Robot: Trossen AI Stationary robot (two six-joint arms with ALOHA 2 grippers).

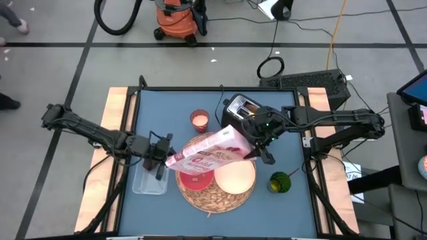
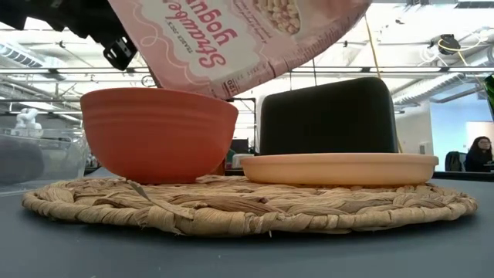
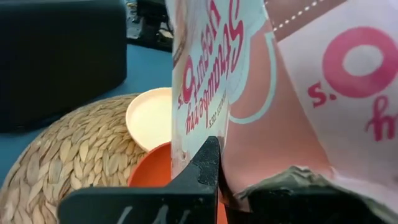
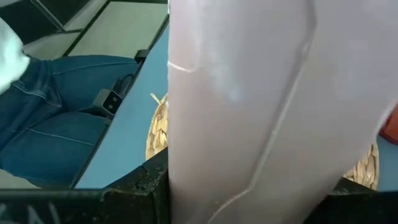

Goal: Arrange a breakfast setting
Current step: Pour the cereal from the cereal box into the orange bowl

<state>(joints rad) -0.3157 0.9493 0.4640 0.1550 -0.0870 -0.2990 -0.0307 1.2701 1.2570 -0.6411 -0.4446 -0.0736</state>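
I see both pincers clamped on a pink bag, left pincer at nine o'clock, right pincer at three, above the red bowl on the mat.

A small red bowl and a cream round plate sat side by side on a large round woven straw mat, a pink printed pouch above them.

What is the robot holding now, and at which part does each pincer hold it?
Both hold one pink bag above the red bowl: the left pincer pinches its lower end, the right pincer grips its upper end.
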